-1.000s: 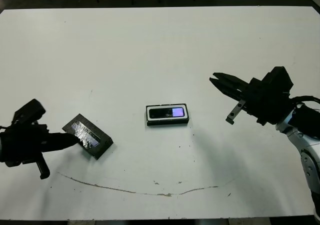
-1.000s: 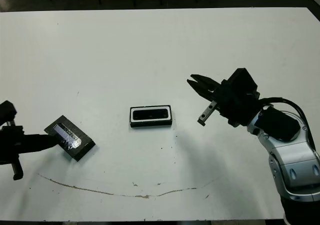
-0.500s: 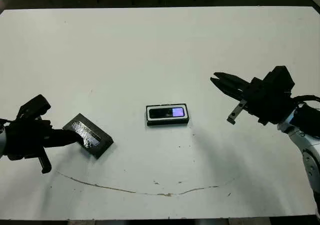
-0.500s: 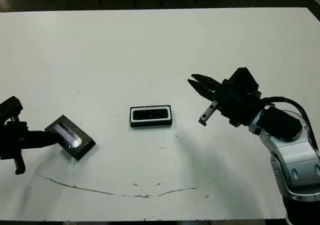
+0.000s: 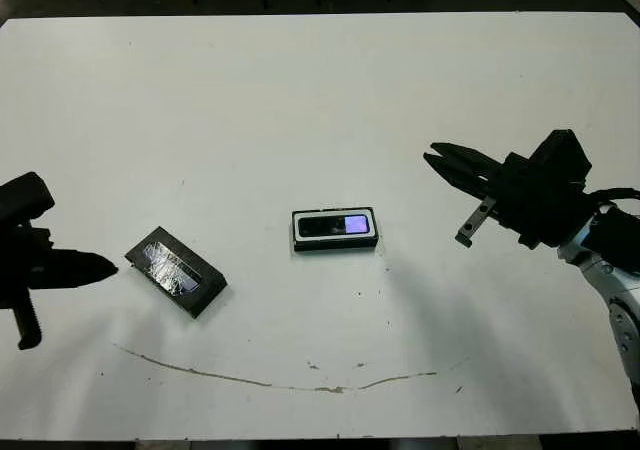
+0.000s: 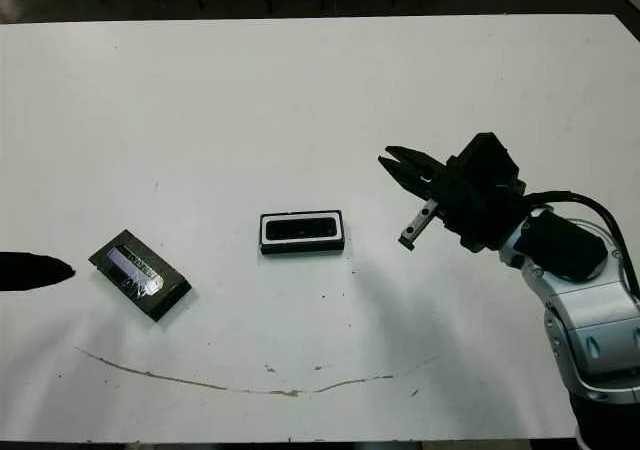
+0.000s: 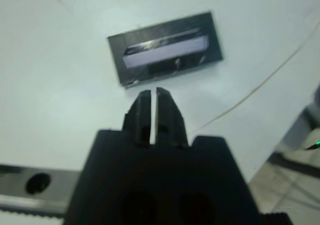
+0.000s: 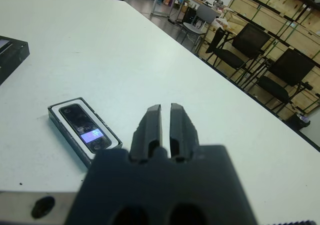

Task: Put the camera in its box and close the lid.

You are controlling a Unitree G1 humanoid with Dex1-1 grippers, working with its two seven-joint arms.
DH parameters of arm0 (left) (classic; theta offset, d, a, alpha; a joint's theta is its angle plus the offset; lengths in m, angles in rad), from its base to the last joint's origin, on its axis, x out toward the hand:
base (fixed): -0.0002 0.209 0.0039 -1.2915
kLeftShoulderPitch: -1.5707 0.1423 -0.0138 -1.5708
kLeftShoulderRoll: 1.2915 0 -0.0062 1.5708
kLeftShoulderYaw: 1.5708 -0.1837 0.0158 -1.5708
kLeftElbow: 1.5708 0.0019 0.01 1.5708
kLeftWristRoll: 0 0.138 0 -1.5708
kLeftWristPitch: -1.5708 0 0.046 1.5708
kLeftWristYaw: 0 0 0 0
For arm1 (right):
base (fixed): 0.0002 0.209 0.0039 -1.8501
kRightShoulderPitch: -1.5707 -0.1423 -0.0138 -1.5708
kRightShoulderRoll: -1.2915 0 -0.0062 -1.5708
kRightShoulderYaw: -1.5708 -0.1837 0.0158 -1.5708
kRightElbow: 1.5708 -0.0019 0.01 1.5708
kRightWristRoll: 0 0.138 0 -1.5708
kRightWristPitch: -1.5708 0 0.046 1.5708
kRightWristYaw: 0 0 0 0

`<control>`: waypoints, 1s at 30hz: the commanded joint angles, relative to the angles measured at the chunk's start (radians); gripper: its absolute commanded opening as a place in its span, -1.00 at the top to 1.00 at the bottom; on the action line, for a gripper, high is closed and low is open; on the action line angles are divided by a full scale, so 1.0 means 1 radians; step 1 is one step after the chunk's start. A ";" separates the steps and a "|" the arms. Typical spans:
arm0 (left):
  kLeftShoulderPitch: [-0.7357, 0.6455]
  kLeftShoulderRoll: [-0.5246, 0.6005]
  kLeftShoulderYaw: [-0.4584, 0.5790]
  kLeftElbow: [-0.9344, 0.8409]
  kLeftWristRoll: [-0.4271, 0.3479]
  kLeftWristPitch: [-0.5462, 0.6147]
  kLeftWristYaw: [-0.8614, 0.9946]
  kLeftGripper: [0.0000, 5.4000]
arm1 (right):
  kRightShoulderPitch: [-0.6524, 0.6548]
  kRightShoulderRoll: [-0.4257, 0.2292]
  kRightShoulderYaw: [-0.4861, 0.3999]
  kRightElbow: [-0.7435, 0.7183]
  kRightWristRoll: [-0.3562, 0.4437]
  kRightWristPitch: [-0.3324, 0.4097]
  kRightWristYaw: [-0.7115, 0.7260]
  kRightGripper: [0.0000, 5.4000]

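Note:
The camera [image 5: 336,225], a slim black bar with a bluish-purple screen, lies inside the box [image 5: 336,246], a shallow white-lined tray at the table's middle. The same camera [image 8: 85,126] shows in the right wrist view. The lid [image 5: 176,271], black with a silvery patch, lies flat and slanted to the box's left, apart from it. My left gripper [image 5: 104,266] is shut and empty, a short gap left of the lid [image 7: 165,47]. My right gripper [image 5: 434,154] hovers shut and empty to the right of the box, pointing left and back, past it.
A thin brown curved mark [image 5: 300,378] runs across the table near its front edge. The left arm's body sits at the table's left edge. Chairs [image 8: 240,45] and wooden crates stand beyond the table in the right wrist view.
My left gripper has drawn back to the left, off the lid's edge. The lid stays where it was. The right arm, box and camera have not moved.

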 commanded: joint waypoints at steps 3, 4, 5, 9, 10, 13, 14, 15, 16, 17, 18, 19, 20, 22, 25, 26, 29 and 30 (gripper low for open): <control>-0.008 0.016 -0.118 0.048 0.086 -0.083 -0.019 1.00 | 0.004 -0.016 0.005 0.002 -0.002 0.001 0.003 0.99; -0.018 0.021 -0.139 0.049 0.098 -0.077 -0.019 1.00 | 0.004 -0.018 0.005 0.003 -0.004 -0.002 0.003 0.99; -0.031 0.034 -0.158 0.029 0.103 -0.039 -0.012 1.00 | 0.004 -0.019 0.005 0.004 -0.005 -0.004 0.004 0.99; -0.089 0.078 -0.235 -0.058 0.130 0.095 0.016 1.00 | 0.002 -0.016 0.001 0.010 0.006 -0.004 0.005 0.99; -0.108 0.079 -0.257 -0.065 0.129 0.116 0.016 1.00 | 0.002 -0.016 0.000 0.012 0.007 -0.004 0.005 0.99; -0.150 0.042 -0.293 -0.034 0.103 0.147 0.012 1.00 | -0.001 -0.021 0.002 0.007 0.003 0.003 0.004 0.99; -0.156 0.035 -0.303 -0.028 0.105 0.145 0.018 1.00 | -0.002 -0.023 0.003 0.007 0.002 0.002 0.004 0.99; -0.158 0.030 -0.311 -0.023 0.115 0.130 0.027 1.00 | -0.002 -0.023 0.004 0.008 0.001 0.001 0.005 0.99; -0.161 0.024 -0.317 -0.016 0.119 0.128 0.035 1.00 | -0.003 -0.023 0.004 0.009 0.001 -0.001 0.005 0.99; -0.165 0.017 -0.324 -0.005 0.122 0.123 0.039 1.00 | -0.003 -0.022 0.004 0.010 0.002 -0.001 0.006 0.99; -0.175 0.011 -0.332 0.007 0.118 0.131 0.040 1.00 | -0.002 -0.021 0.003 0.012 0.005 -0.001 0.006 0.99; -0.183 0.004 -0.339 0.020 0.115 0.133 0.041 1.00 | -0.002 -0.019 0.003 0.013 0.006 -0.002 0.006 0.99; -0.189 -0.003 -0.345 0.033 0.115 0.126 0.042 1.00 | -0.001 -0.019 0.003 0.015 0.006 -0.004 0.007 0.99; -0.198 -0.033 -0.356 0.076 0.123 0.084 0.051 1.00 | -0.001 -0.018 0.003 0.017 0.009 -0.005 0.008 0.99; -0.217 -0.126 -0.361 0.213 0.105 -0.020 0.038 1.00 | -0.001 -0.024 0.008 0.011 0.000 0.002 0.004 0.99; -0.225 -0.147 -0.368 0.239 0.106 -0.034 0.039 1.00 | -0.001 -0.024 0.007 0.011 0.002 0.004 0.004 0.99; -0.239 -0.199 -0.374 0.268 0.094 -0.005 0.061 1.00 | 0.002 -0.023 0.002 0.010 0.011 0.012 0.004 0.99; -0.243 -0.208 -0.377 0.270 0.096 -0.003 0.067 1.00 | 0.002 -0.023 0.002 0.009 0.013 0.012 0.004 0.99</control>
